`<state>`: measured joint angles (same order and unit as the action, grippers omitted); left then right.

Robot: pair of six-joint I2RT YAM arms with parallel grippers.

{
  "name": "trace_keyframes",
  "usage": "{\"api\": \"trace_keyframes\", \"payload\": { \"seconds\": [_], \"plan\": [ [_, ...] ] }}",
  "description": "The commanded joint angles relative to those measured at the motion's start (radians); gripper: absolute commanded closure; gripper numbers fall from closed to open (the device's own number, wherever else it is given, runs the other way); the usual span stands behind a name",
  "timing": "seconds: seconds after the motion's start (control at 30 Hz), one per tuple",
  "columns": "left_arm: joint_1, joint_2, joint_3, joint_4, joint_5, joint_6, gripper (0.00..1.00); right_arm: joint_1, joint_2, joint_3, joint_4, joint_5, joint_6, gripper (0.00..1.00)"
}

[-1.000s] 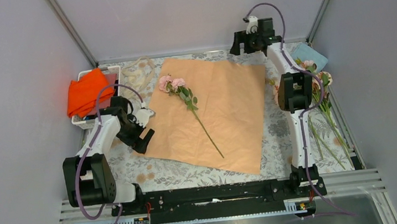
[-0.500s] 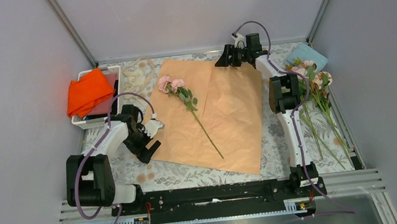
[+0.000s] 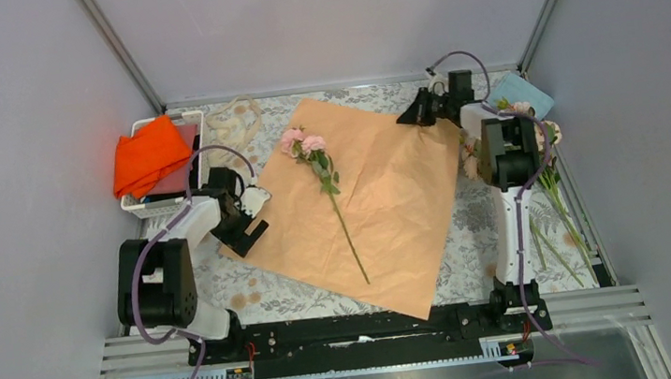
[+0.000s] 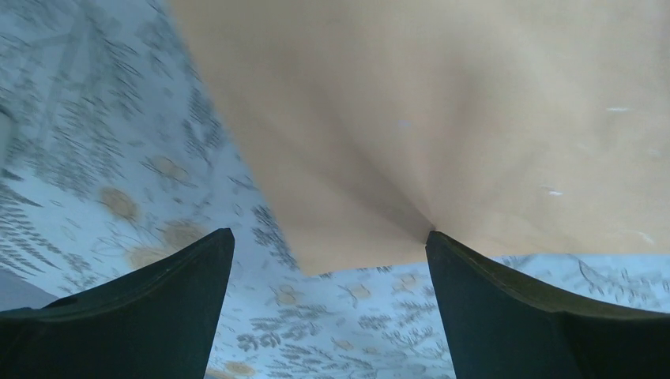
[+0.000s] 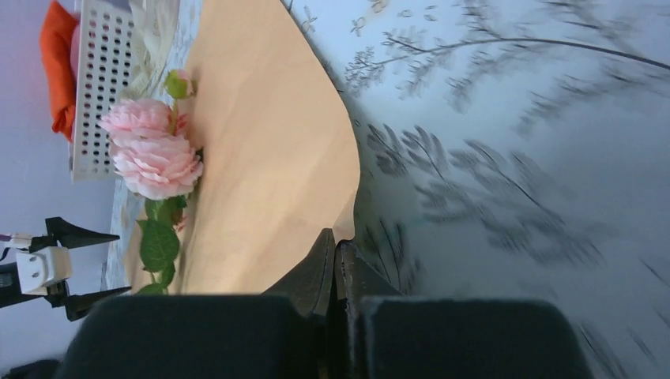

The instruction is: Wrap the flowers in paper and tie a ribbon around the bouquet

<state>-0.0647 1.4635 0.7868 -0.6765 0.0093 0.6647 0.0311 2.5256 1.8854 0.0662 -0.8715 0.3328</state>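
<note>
The paper (image 3: 380,204) lies peach face up across the table, turned like a diamond. A stem of flowers (image 3: 314,154) with pink blooms rests on it, the stem running toward the near side. My right gripper (image 3: 405,119) is shut on the paper's far edge near its right corner, and the pinched edge (image 5: 344,230) shows at my closed jaws (image 5: 336,246). My left gripper (image 3: 255,214) stands open at the paper's left corner (image 4: 316,264), which lies between the fingers with nothing gripped. The cream ribbon (image 3: 232,120) sits coiled at the back left.
A white basket (image 3: 147,205) with an orange cloth (image 3: 149,155) stands at the left. More flowers (image 3: 544,168) lie along the right side behind the right arm, with a light blue folded cloth (image 3: 521,92) at the back right corner.
My right gripper closed on the paper's far edge and drew it to the right, turning the sheet and the flower stem on it. The left gripper stayed open by the left corner.
</note>
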Motion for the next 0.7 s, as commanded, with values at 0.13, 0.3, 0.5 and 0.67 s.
{"api": "trace_keyframes", "payload": {
  "seconds": [0.13, 0.3, 0.5, 0.67],
  "plan": [
    [0.000, 0.141, 0.202, 0.164, 0.005, -0.095, 0.01, -0.081, -0.334, -0.298, 0.212, 0.185, 0.030, 1.00],
    [0.001, 0.198, 0.304, 0.165, 0.015, -0.117, 0.01, -0.081, -0.304, -0.244, 0.129, 0.203, 0.037, 0.94],
    [0.000, 0.173, 0.334, 0.129, 0.036, -0.117, 0.01, -0.074, -0.387, -0.175, -0.143, 0.526, -0.071, 0.52],
    [0.000, 0.128, 0.323, 0.103, 0.085, -0.116, 0.01, 0.074, -0.544, -0.268, -0.217, 0.923, -0.243, 0.40]
  ]
}}
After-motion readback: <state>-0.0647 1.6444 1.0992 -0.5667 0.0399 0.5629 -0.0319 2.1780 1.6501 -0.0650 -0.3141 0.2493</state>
